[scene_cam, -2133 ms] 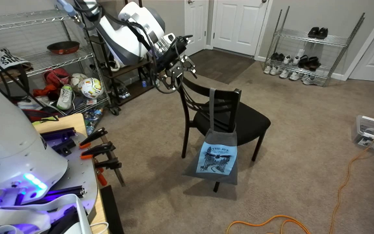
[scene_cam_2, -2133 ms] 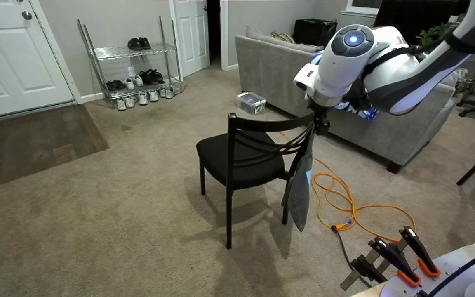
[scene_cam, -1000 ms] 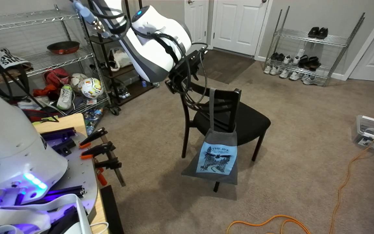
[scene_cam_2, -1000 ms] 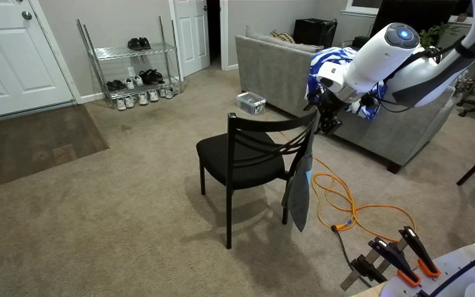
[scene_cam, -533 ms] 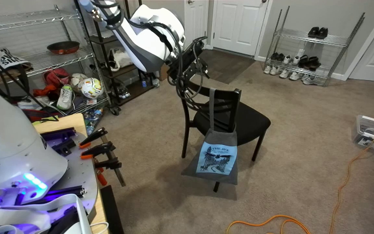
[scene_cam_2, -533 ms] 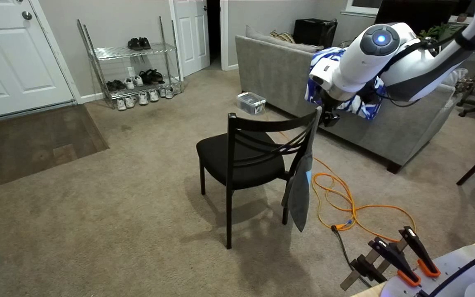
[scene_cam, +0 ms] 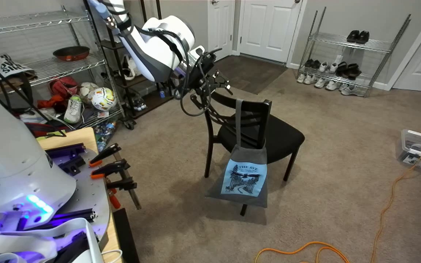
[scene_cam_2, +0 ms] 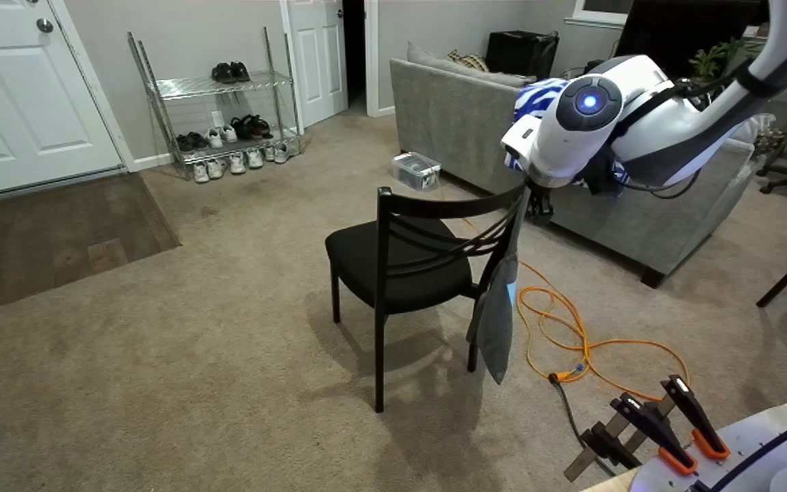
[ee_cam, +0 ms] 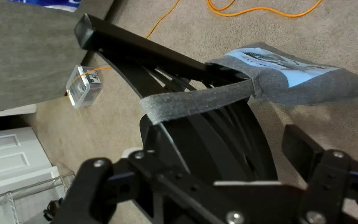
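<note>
Gray cloth tote bag (scene_cam_2: 496, 318), hanging from the black chair (scene_cam_2: 410, 280). Its strap (ee_cam: 197, 101), a flat gray band, loops over the top rail (scene_cam_2: 451, 206) near one end, as I see in the wrist view. Facing me in an exterior view is a light-blue panel (scene_cam: 244, 179) with dark print: the words "THE AVE", a spread-winged bird, trees and a pale winding path. In an exterior view I see the bag nearly edge-on, flat and narrow, outside the backrest. The chair stands upright on beige carpet (scene_cam: 342, 164); I make out a black seat (scene_cam: 281, 137) and curved, crossing slats. One leg's foot shows just below the bag's lower edge.
</note>
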Available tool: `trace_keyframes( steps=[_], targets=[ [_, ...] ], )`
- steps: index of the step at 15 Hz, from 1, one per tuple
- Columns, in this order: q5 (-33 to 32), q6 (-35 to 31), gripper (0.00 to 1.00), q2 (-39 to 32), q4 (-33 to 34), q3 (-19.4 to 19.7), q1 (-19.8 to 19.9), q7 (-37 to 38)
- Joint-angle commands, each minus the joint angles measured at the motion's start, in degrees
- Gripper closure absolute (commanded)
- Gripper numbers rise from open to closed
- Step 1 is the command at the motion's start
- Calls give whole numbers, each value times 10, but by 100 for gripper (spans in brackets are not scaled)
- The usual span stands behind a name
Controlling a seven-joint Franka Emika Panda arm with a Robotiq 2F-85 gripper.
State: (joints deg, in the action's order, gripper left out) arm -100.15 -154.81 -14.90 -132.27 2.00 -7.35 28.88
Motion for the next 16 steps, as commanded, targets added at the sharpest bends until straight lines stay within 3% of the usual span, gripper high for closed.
trace_keyframes(
  steps=[1,8,9,12,16],
  targets=[
    [-4,27,0,-10,7,-3,-7,75],
    [-2,115,0,-42,33,-1,-17,165],
    [-5,139,0,-48,36,-31,9,171],
    [2,189,0,-66,44,-47,11,184],
    [71,235,0,-94,63,-62,18,205]
  ],
)
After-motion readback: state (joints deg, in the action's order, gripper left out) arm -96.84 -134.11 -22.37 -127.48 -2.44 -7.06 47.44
